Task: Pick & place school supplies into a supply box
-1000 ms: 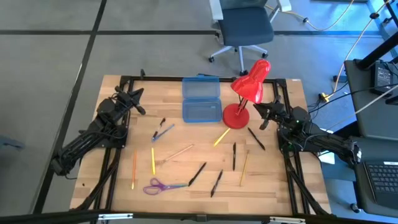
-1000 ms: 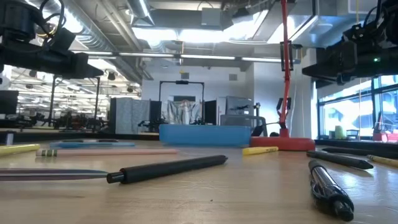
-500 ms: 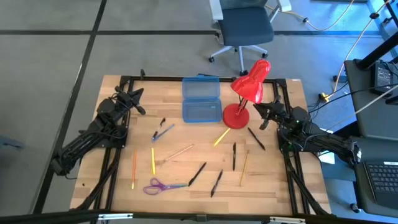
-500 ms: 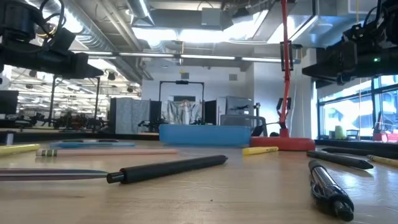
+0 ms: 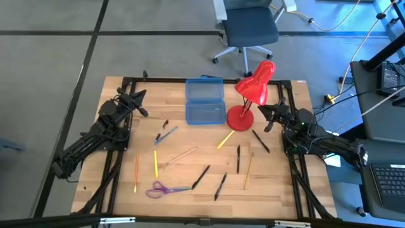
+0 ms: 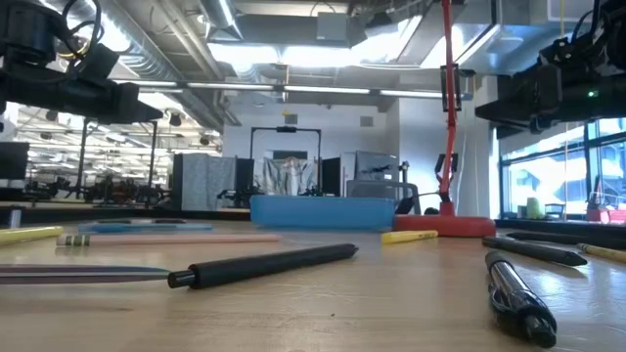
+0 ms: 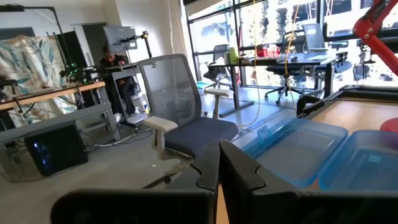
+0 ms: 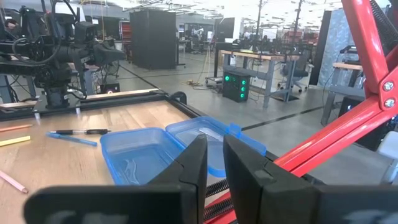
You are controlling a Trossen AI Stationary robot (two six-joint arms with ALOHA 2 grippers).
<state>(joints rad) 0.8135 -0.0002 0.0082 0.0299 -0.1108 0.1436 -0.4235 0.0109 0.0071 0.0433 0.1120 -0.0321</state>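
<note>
The open blue supply box (image 5: 204, 104) lies flat at the table's far middle, also in the right wrist view (image 8: 146, 152) and the left wrist view (image 7: 323, 149). Pens and pencils lie scattered on the wood: a blue pen (image 5: 166, 134), a yellow pencil (image 5: 155, 163), an orange pencil (image 5: 135, 171), a tan pencil (image 5: 182, 155), several black pens (image 5: 200, 177) and purple scissors (image 5: 161, 189). My left gripper (image 5: 137, 101) hovers shut at the far left. My right gripper (image 5: 268, 118) hovers slightly open beside the red lamp. Neither touches anything.
A red desk lamp stands with its round base (image 5: 240, 118) just right of the box, its head (image 5: 256, 82) and arm (image 8: 348, 137) leaning over near my right gripper. An office chair (image 5: 250, 28) stands beyond the far edge. Bare wood lies between the scattered supplies.
</note>
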